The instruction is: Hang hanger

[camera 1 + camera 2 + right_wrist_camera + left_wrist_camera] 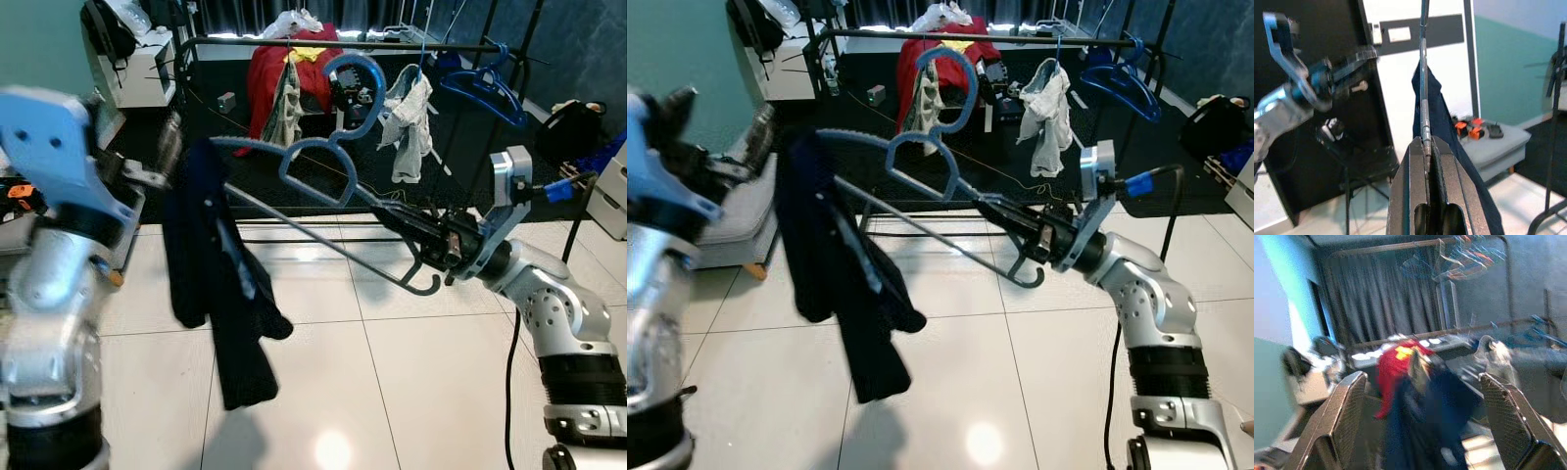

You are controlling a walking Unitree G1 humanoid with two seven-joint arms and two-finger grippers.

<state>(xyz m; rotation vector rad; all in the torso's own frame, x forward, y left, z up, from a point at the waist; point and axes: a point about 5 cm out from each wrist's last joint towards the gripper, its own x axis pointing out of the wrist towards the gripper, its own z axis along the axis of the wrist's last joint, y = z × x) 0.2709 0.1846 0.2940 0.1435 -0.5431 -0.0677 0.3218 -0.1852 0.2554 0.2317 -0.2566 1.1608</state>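
Right tool [423, 235] is clamped tight on the blue plastic hanger [338, 157] with dark navy clothing [220, 284] draped off it; left tool [1425, 431] gapes wide.

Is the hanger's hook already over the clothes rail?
No; the right pincer holds the hanger in the air, short of the rail.

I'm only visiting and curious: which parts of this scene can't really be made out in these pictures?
- Left gripper: both eye views blur the left arm, so its place beside the dark garment is unclear.
- Left wrist view: motion blur smears the garment and the clothes rack.
- Blue hanger: the garment covers its far end.
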